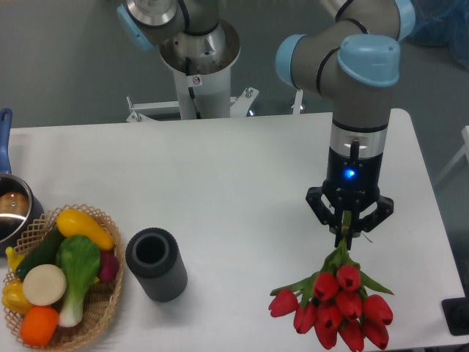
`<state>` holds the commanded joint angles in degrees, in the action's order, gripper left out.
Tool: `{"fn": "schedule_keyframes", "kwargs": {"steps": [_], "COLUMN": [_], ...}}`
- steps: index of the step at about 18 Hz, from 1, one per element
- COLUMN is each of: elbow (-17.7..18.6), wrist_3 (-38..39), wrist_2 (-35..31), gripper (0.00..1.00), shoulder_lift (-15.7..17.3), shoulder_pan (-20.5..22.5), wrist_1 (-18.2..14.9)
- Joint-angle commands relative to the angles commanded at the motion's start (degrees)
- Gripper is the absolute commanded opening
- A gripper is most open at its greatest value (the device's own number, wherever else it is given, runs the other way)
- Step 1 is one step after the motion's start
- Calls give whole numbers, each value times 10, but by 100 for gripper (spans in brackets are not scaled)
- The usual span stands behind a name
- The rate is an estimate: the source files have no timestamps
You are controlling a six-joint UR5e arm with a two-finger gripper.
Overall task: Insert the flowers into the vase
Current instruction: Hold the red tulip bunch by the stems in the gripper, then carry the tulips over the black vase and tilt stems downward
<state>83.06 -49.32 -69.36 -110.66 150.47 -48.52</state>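
End effector pointing down at a slant over the right part of the white counter, fingers pinched narrow around the green stems of the flowers. Red tulip buds hanging below the fingers in a loose cluster near the counter's front edge, one bud sticking out to the left, green leaves spreading on either side of the stems. Whether the buds touch the counter or hang just above it: cannot tell. Blue light glowing on the wrist above the fingers.

Vase standing on the counter well apart from the flowers, to their left, dark grey with ribbed sides, round mouth open and facing up, slightly tilted in appearance from this angle. Nothing inside visible.

Just beside the vase on its left, a woven basket filled with toy vegetables: yellow, green, white, orange and purple pieces. At the far left edge, a steel pot with a blue handle, partly cut off by the frame.
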Motion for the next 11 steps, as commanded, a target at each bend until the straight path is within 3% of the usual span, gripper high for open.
{"fn": "schedule_keyframes", "kwargs": {"steps": [3,11], "elbow": [-13,-25], "wrist_3": [47,51], "wrist_2": [55,128], "gripper": [2,3], "shoulder_lift": [14,25], "shoulder_pan": [-12,-45], "wrist_1": [1,10]}}
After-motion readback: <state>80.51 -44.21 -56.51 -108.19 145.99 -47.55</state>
